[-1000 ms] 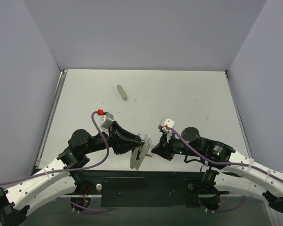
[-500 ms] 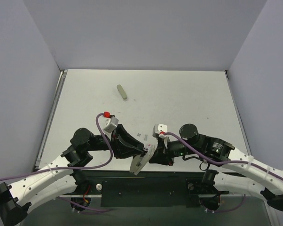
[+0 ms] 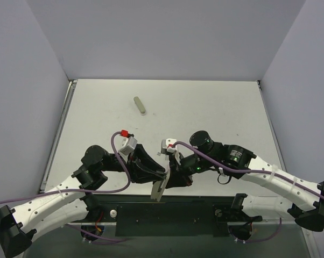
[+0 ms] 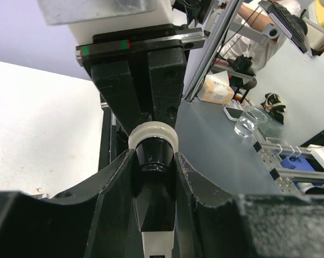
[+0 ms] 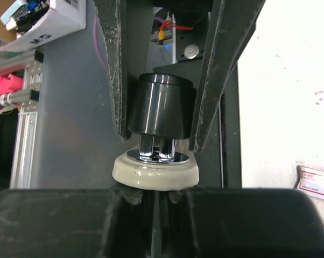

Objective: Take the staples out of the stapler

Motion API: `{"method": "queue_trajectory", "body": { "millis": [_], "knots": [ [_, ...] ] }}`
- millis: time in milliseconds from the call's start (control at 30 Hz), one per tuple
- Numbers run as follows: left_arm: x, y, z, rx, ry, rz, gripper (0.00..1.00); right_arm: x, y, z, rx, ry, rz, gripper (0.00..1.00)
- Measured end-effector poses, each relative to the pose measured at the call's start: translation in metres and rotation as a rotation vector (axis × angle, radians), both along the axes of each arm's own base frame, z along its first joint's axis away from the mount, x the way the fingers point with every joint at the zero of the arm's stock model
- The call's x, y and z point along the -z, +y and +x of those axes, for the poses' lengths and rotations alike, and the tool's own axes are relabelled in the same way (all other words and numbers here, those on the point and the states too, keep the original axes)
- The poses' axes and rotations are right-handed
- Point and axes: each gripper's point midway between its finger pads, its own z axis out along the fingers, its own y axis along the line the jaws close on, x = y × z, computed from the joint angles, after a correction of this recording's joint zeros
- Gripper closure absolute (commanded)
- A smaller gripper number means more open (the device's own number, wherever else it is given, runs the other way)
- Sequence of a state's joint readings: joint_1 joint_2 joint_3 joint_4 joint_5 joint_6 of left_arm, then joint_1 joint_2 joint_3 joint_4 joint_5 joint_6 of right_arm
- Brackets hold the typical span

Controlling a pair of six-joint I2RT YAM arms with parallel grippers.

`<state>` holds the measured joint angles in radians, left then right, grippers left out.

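The stapler (image 3: 159,188) hangs over the table's near edge, its silver-grey body slanting down and left. My left gripper (image 3: 163,173) is shut on its black end (image 4: 154,183), one finger on each side. A cream disc (image 5: 155,169) on a short chrome stem stands out from that black end. My right gripper (image 5: 154,193) is shut, with its fingertips against the disc. In the left wrist view those shut right fingers (image 4: 143,91) stand just past the disc. No staples show in the stapler.
An olive-grey rounded bar (image 3: 140,105) lies on the table's far left part. A small pale strip with a red edge (image 5: 315,180) lies on the table beside the grippers. The black mounting rail (image 3: 167,212) runs right under the stapler.
My right gripper has swung left and met the end of the stapler. My left gripper, still holding the stapler, has shifted a little right and toward the near edge.
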<state>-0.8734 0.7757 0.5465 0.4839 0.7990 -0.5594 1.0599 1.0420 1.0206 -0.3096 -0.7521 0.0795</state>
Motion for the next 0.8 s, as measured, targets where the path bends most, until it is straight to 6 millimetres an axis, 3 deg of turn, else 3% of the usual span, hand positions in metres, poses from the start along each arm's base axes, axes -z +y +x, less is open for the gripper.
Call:
{"method": "queue_trajectory", "body": {
  "millis": [467,633,800],
  "knots": [
    [0.017,-0.006,-0.014,0.071,-0.025,0.053,1.0,0.007,-0.007,-0.019,-0.077,0.146,-0.177,1.0],
    [0.02,-0.007,-0.009,0.009,-0.029,0.07,1.0,0.011,-0.009,-0.013,-0.05,0.087,-0.131,1.0],
    [0.019,-0.007,0.006,-0.107,-0.033,0.071,1.0,0.017,-0.016,0.009,0.074,0.013,-0.035,1.0]
  ]
}}
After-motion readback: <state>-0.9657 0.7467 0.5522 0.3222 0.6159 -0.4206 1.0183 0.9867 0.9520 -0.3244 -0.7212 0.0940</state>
